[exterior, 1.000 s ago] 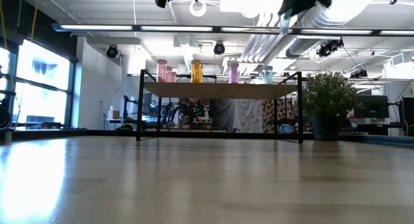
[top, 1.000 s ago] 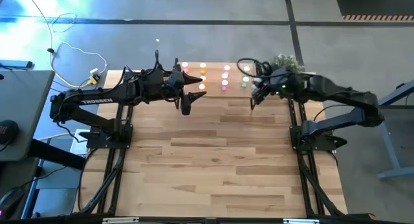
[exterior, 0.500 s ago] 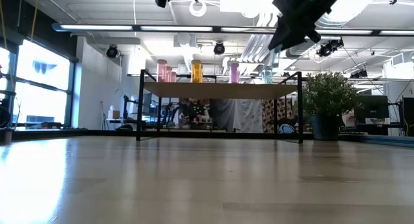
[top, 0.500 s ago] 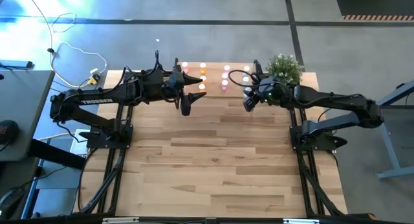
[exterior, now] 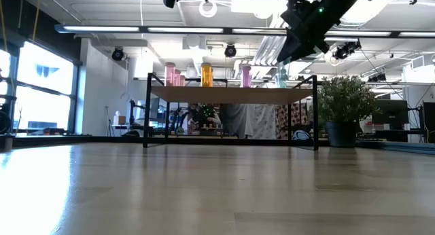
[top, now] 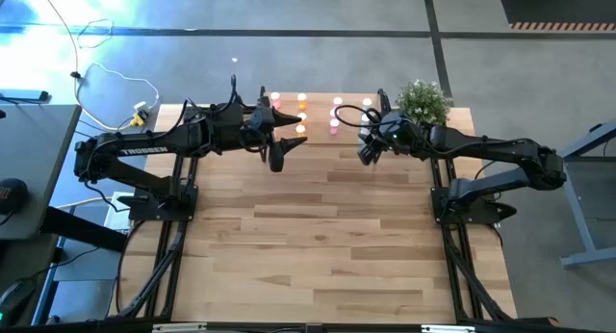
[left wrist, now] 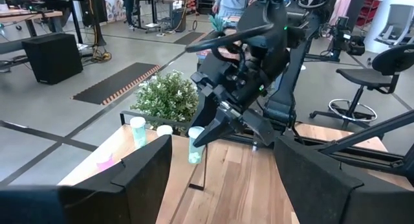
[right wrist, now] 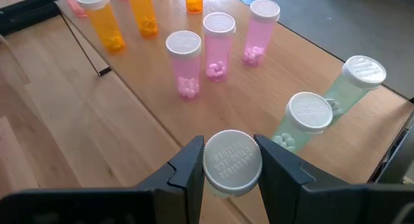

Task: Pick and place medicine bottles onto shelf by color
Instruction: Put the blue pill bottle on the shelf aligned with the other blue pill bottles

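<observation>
My two arms are dark, near-black, jointed units. The left arm (top: 144, 150) carries pale lettering along its long link; black cables loop over the wrists of both it and the right arm (top: 491, 152). A small green indicator light glows on the right wrist (exterior: 319, 9). My right gripper's fingers (right wrist: 184, 169) are matte black, flat-faced, angular wedges.

A small potted plant (top: 423, 99) with bushy green leaves stands at the far right corner of the wooden table (top: 327, 246), and the low view shows it in a dark pot (exterior: 342, 134). Left of the table a white cable (top: 111, 83) loops across the grey floor. Beyond the table lies an open room with ceiling pipes (exterior: 285, 38), a bright window (exterior: 41, 92) and an office chair (left wrist: 375, 75)
</observation>
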{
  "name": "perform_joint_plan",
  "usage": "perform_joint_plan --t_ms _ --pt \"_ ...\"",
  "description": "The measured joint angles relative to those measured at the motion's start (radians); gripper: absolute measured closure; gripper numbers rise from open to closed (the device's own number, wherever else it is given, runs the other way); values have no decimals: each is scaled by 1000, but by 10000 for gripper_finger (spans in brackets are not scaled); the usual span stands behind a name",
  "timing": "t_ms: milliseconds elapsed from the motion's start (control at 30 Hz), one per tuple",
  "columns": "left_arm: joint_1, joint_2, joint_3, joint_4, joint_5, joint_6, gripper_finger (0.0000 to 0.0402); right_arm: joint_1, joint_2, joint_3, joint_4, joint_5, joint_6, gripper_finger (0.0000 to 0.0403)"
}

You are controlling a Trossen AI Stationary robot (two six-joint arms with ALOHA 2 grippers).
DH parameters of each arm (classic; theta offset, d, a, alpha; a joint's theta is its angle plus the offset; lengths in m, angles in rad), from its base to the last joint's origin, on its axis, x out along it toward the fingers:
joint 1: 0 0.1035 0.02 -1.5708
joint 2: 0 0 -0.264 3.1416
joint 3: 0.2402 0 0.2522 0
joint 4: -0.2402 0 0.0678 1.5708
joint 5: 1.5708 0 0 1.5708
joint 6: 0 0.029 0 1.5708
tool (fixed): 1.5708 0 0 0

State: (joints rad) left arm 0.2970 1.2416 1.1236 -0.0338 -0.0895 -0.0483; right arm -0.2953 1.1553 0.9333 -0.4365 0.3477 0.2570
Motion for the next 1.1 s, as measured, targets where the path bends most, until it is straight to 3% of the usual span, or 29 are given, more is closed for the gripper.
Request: perform_joint_plan --t_ms 1100 --pt "0 1 0 -23 -12 17 141 -54 50 0 -14 -15 -102 294"
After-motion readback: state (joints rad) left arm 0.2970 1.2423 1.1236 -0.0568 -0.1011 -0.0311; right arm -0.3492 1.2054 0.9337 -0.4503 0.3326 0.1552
